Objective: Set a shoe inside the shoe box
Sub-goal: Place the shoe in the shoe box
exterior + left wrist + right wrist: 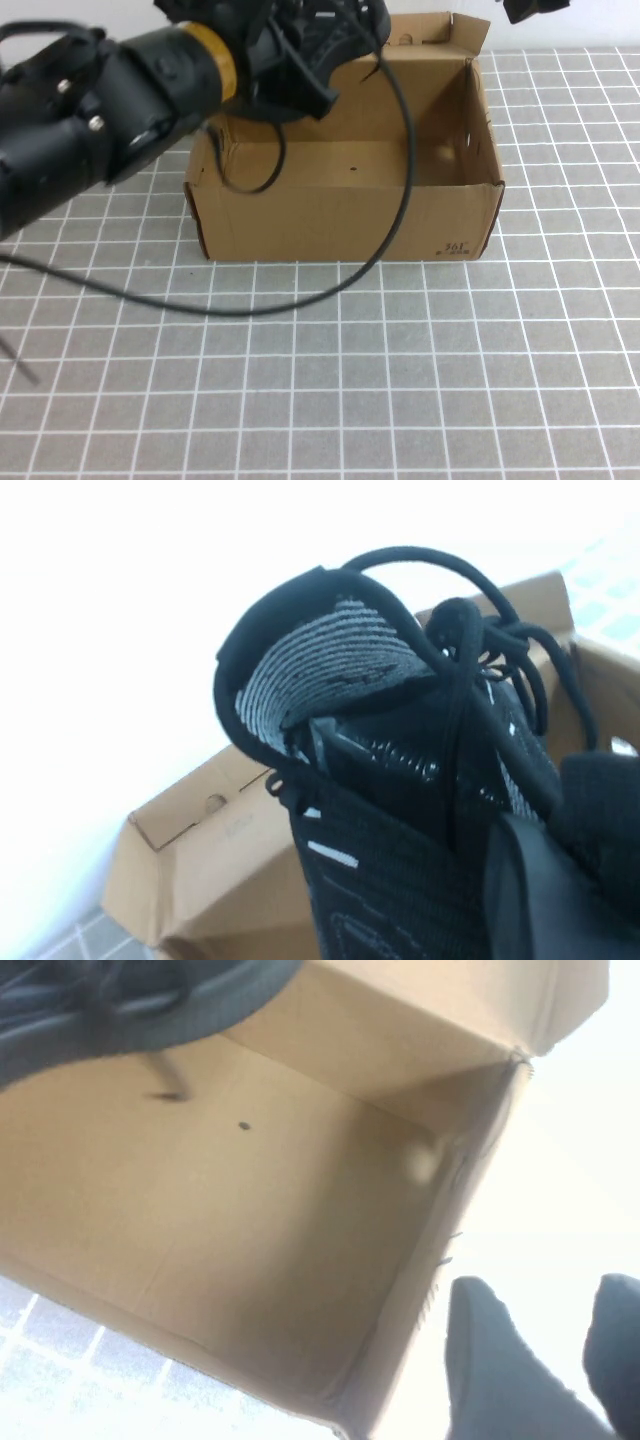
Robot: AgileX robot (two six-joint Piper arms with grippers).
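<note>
The brown cardboard shoe box (340,215) stands open at the back middle of the table. My left gripper (300,55) is shut on the black knit shoe (325,35) and holds it in the air above the box's back left part. In the left wrist view the shoe (380,780) fills the picture, showing its grey lining and laces, with the box (200,850) below it. My right gripper (535,8) is open and empty, off to the right of the box, past its back right corner. The right wrist view shows its fingers (490,1360) past the right wall, the box's bare inside (250,1240) and the shoe (120,1000) over it.
The table (400,380) is grey with a white grid. A black cable (405,170) hangs from my left arm across the box's front wall and down onto the table. The box's lid flap (440,30) stands up at the back.
</note>
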